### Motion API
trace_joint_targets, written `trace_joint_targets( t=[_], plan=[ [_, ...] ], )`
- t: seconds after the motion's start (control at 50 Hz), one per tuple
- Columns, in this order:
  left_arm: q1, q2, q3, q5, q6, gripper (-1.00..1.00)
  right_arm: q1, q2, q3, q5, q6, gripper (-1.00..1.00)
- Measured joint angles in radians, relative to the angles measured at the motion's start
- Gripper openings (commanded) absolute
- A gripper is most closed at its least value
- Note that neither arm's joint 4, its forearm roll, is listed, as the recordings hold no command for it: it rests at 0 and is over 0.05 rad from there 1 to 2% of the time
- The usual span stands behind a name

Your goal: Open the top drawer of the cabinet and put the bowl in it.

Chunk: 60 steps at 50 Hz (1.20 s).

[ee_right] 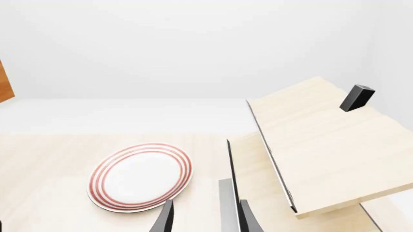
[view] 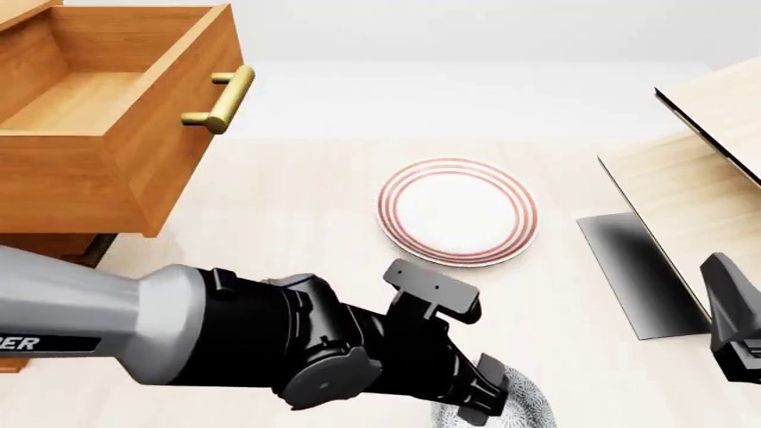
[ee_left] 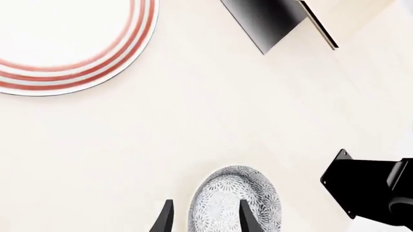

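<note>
At the near edge of the table (view: 298, 205), under the left gripper (ee_left: 205, 220): the bowl (ee_left: 233, 198), grey-and-white speckled, resting on the pale surface, one black finger (ee_left: 248, 218) over its inside and the other outside its rim, jaws apart and straddling the wall, contact not certain. Front view: only a sliver of bowl (view: 529, 406) beyond the bulky black wrist. Far left, raised above the tabletop: top drawer (view: 113, 125) of the cabinet (view: 36, 245), pulled out and open, brass handle (view: 224, 100) facing the table's middle, inside bare. Mid-table, well apart from the bowl: red-ringed plate (view: 458, 211). Right side: pale wood structure (view: 701, 169). Low at the right: right gripper (ee_right: 205, 220), fingers parted, nothing between them, pointed between plate and pale structure.
</note>
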Motion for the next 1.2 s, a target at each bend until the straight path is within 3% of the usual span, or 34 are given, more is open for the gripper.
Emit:
trace_joint_targets(
  t=[0.96, 0.98, 1.2],
  plan=[
    [-0.038, 0.125, 0.032, -0.128, -0.083, 1.0, 0.0, 0.0, 0.0, 0.0, 0.0, 1.0],
    [-0.038, 0.127, 0.033, -0.13, -0.084, -1.0, 0.0, 0.0, 0.0, 0.0, 0.0, 1.0],
    [-0.033, 0.117, 0.044, -0.133, -0.086, -1.0, 0.0, 0.0, 0.0, 0.0, 0.0, 1.0]
  ],
)
